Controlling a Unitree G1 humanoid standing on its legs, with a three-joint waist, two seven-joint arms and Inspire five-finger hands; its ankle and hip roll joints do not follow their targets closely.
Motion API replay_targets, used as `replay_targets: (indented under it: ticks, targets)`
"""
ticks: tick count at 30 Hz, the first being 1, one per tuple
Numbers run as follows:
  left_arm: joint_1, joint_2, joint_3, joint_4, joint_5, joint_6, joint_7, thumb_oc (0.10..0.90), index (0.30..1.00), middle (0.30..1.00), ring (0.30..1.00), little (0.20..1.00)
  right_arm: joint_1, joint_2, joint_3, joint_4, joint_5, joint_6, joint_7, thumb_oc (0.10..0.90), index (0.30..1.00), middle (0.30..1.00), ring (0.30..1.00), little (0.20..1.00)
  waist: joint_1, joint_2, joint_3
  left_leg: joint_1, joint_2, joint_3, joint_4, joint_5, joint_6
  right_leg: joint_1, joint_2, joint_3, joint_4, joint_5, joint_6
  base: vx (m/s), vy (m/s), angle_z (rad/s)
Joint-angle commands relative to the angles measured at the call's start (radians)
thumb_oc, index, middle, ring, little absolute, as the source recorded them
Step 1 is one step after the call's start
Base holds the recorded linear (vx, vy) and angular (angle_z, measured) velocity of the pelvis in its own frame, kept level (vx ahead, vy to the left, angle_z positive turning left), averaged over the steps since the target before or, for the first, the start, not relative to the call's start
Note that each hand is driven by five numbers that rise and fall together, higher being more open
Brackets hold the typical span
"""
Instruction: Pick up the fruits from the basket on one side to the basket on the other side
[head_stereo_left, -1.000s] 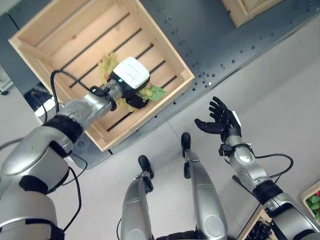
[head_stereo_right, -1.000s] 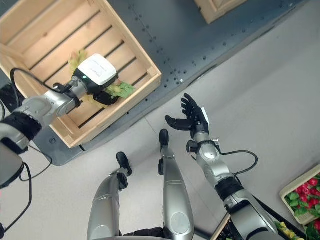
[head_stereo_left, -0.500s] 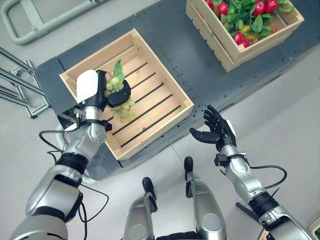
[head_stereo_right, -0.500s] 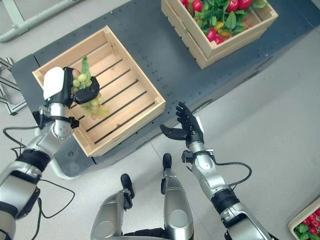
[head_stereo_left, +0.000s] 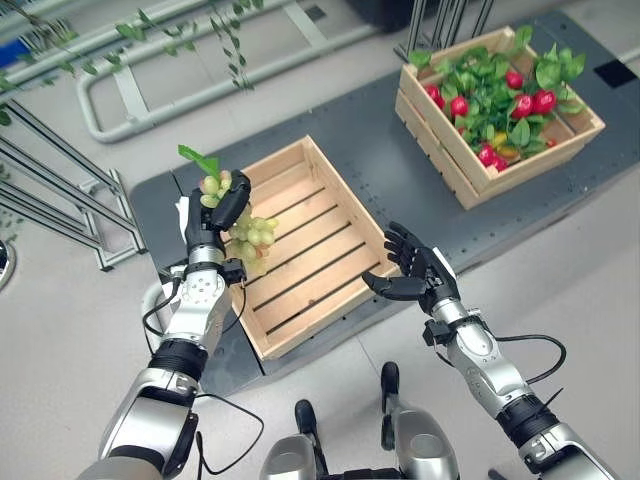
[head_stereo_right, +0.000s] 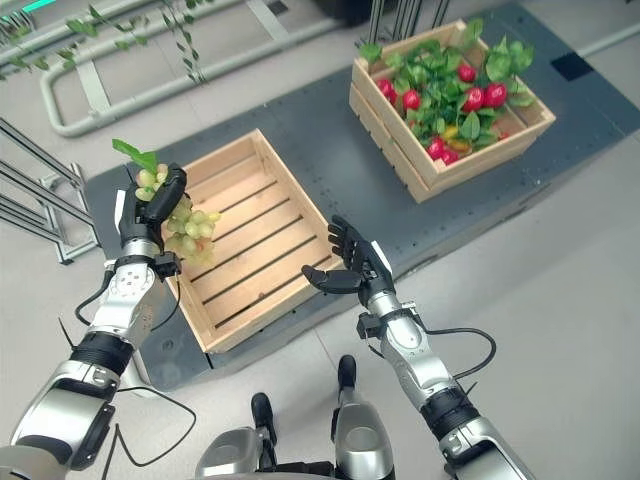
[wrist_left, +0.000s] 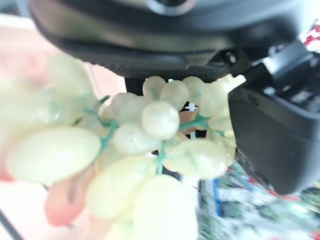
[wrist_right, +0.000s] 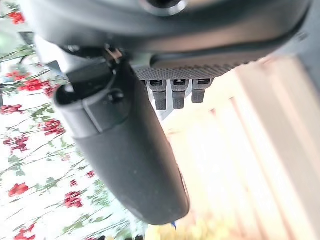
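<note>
Holding grapes (head_stereo_left: 250, 232) over empty crate (head_stereo_left: 330, 215)

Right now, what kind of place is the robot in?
Probably a robot test room, not a shop: two wooden crates, one empty and one full of fruit, sit on a dark metal platform, with metal rails behind.

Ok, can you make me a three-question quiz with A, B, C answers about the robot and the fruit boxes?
1. Where is the grape bunch?
A. in the robot's left hand
B. in the far crate
C. on the floor

2. What colour are the grapes?
A. purple
B. pale green
C. red

3. How is the right hand?
A. clutching an apple
B. open, holding nothing
C. gripping a crate

Answers:
1 A: the left hand is curled round the grape bunch above the near crate.
2 B: they look pale green.
3 B: the right hand has spread fingers, nothing in it.
</note>
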Motion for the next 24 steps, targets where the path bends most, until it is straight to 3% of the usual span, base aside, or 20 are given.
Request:
replay_targets:
  ticks: [1, 11, 17, 24]
  targets:
    - [-0.005, 0.04, 0.015, -0.084, -0.007, -0.194, -0.037, 0.4, 0.3, 0.3, 0.3, 0.3, 0.044, 0.054, 0.0, -0.051, 0.086, -0.035, 0.079, 0.8, 0.9, 0.9, 0.9, 0.9, 0.029, 0.006, -0.278, -0.058, -0.042, -0.041, 0.017, -0.03, -0.003, 0.089, -0.062, -0.012, 0.001, -0.14, 0.027, 0.04, -0.039, 0.09]
    - [-0.077, 0.075, -0.047, -0.231, -0.057, -0.142, -0.155, 0.4, 0.3, 0.3, 0.3, 0.3, -0.06, 0.113, 0.047, -0.092, 0.225, 0.093, 0.091, 0.8, 0.9, 0.9, 0.9, 0.9, 0.068, 0.012, -0.328, -0.038, -0.036, -0.067, 0.001, -0.036, -0.003, 0.128, -0.062, -0.052, 0.001, -0.167, 0.019, 0.05, -0.037, 0.11]
    - [-0.126, 0.087, -0.116, -0.224, -0.012, -0.093, -0.282, 0.4, 0.3, 0.3, 0.3, 0.3, -0.13, 0.139, 0.079, -0.089, 0.246, 0.112, 0.067, 0.8, 0.9, 0.9, 0.9, 0.9, 0.082, 0.008, -0.348, -0.026, -0.036, -0.073, 0.001, -0.047, 0.002, 0.145, -0.062, -0.059, 0.001, -0.176, 0.021, 0.07, -0.031, 0.06]
    - [-0.16, 0.107, -0.19, -0.248, -0.005, -0.059, -0.406, 0.4, 0.3, 0.3, 0.3, 0.3, -0.173, 0.157, 0.105, -0.09, 0.276, 0.087, 0.029, 0.8, 0.9, 0.9, 0.9, 0.9, 0.096, 0.007, -0.362, -0.025, -0.037, -0.086, 0.001, -0.051, 0.006, 0.148, -0.063, -0.064, 0.001, -0.177, 0.023, 0.03, -0.021, 0.07]
